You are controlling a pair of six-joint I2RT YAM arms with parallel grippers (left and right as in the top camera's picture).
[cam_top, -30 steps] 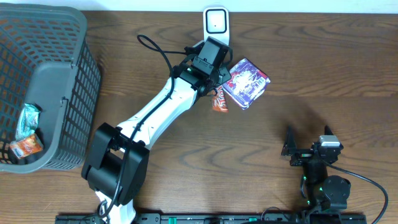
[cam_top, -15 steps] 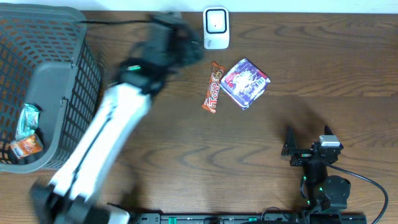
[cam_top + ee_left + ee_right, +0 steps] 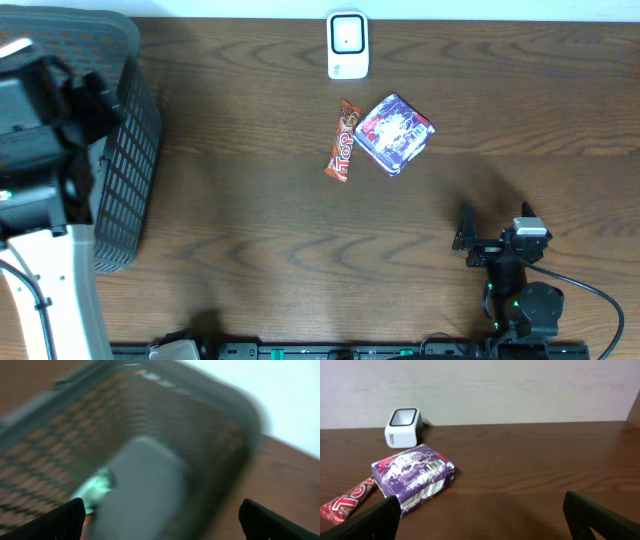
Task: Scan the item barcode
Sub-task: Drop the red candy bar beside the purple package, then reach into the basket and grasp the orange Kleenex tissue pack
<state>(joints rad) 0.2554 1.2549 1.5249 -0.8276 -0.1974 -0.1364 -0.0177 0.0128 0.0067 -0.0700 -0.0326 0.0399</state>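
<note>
Table (image 3: 300,250): scanner (image 3: 348,45), candy bar (image 3: 343,153), purple pack (image 3: 396,133), likely basket (image 3: 130,150).

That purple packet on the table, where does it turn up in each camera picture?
Overhead: purple packet just right of centre, beside the candy bar.
Left wrist: not in it; the basket shows with a green packet in it.
Right wrist: purple packet left of centre.
Shared landmark: white scanner, in overhead and right wrist.
</note>
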